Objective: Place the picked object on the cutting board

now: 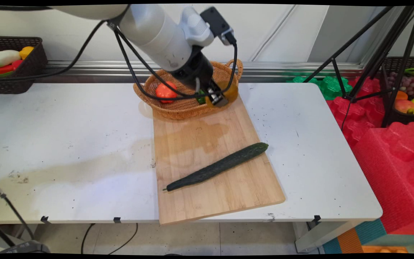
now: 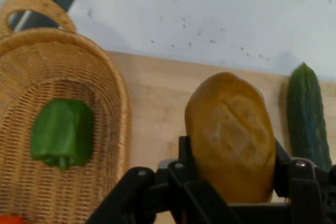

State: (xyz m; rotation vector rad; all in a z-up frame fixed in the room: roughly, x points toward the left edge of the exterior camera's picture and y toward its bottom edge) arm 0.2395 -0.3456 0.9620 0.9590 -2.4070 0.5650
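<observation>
My gripper point(image 2: 231, 174) is shut on a yellow-brown potato point(image 2: 230, 136), held between the two black fingers. In the main view the gripper point(image 1: 218, 96) hangs with the potato point(image 1: 230, 92) at the near right rim of the wicker basket point(image 1: 187, 108). A green pepper point(image 2: 62, 134) lies inside the basket point(image 2: 47, 51), with a red-orange pepper point(image 1: 166, 91) further left. A long dark cucumber point(image 1: 217, 167) lies slantwise on the wooden cutting board point(image 1: 228, 194); its end point(image 2: 306, 114) shows to the right of the potato.
A dark basket point(image 1: 31, 68) with toy vegetables stands at the back left on the wall ledge. A black tripod point(image 1: 368, 61) and red foam blocks point(image 1: 390, 151) stand off the table's right side, near a bin of fruit point(image 1: 410, 90).
</observation>
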